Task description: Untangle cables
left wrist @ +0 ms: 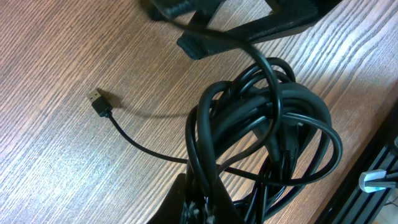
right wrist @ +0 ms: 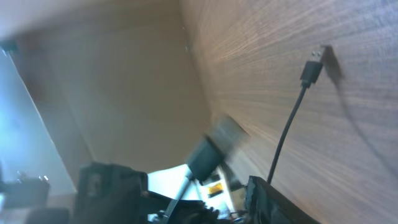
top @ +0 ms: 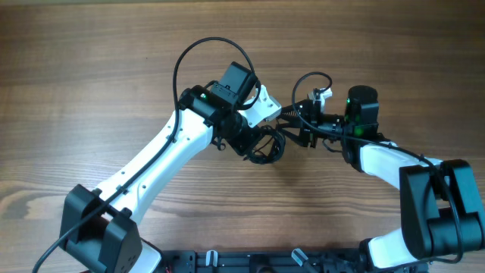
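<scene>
The cables (top: 269,148) are a knotted bundle of black cords at the table's middle, between both grippers. In the left wrist view the cables (left wrist: 261,124) form thick overlapping loops. One thin cord runs left to a metal-tipped plug (left wrist: 96,101) lying flat on the wood. My left gripper (left wrist: 202,210) is shut on several strands at the bundle's near side, and it also shows in the overhead view (top: 250,142). My right gripper (top: 303,127) sits at the bundle's right side with its fingers apart (right wrist: 199,199). A plug (right wrist: 312,67) and its cord lie next to its right finger.
The wooden table (top: 91,68) extends around the bundle on all sides. Thick black arm wires loop above the left wrist (top: 204,49) and the right wrist (top: 311,80). The arm bases stand at the front edge (top: 98,235).
</scene>
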Motion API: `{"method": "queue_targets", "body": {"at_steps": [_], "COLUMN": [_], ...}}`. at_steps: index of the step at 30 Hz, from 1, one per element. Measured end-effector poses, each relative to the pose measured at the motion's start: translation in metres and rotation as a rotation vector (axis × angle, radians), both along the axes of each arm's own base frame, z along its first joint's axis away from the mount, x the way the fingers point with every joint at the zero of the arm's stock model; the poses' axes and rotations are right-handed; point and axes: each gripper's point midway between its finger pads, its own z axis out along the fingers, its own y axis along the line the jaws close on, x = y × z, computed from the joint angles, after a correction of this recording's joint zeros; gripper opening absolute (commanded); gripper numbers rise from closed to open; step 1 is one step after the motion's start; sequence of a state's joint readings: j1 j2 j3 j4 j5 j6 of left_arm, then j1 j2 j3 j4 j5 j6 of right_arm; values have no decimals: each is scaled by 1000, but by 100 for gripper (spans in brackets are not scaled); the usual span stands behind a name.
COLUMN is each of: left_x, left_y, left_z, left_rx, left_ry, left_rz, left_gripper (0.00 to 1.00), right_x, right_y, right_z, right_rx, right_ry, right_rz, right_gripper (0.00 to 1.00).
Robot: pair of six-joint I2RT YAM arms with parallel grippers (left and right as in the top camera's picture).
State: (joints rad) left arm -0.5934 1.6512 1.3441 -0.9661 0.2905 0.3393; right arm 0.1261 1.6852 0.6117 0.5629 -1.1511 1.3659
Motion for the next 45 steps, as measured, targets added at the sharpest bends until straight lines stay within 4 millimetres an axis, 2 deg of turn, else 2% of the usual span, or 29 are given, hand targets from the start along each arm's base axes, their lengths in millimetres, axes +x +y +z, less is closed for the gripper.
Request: {"method": "queue_targets", "body": {"at_steps": [8,13,16,24,29,31,34,39,43,45], "left_x": [13,10,8,5,5,5,6,10,15,23], "left_y": [-11,-18,-21,-24,-24,-24,-23,-20,-16,-14], "left_z": [6,10,11,13,13,13,12,11,11,13], "left_rx": [-50,-94,-113,-130,-131,-131,-130,-116,-124,-143], "left_ry": [-54,-38,-26,-14,-14,-14,-9,24,56,68], "left_rz": [2,-12,-19,-27,-27,-27,-13,107,208,280], "left_gripper": [4,4,4,4,4,4,4,4,4,4], "right_x": [8,15,20,36,49,58,68,65,59,53], "right_y": [-2,-6,-8,-13,-20,-22,-23,-26,-38,-47], "right_z": [-5,-8,-10,-2,-3,10,42,52,56,70], "right_rx": [31,44,49,62,-12,-37,-52,-170,-339,-418], "right_ry": [211,311,352,305,125,-44,-335,-551,-636,-707], "right_rz": [-98,-167,-209,-284,-330,-331,-327,-300,-314,-334], "right_gripper": [49,45,37,4,5,5,5,5,5,5]}}
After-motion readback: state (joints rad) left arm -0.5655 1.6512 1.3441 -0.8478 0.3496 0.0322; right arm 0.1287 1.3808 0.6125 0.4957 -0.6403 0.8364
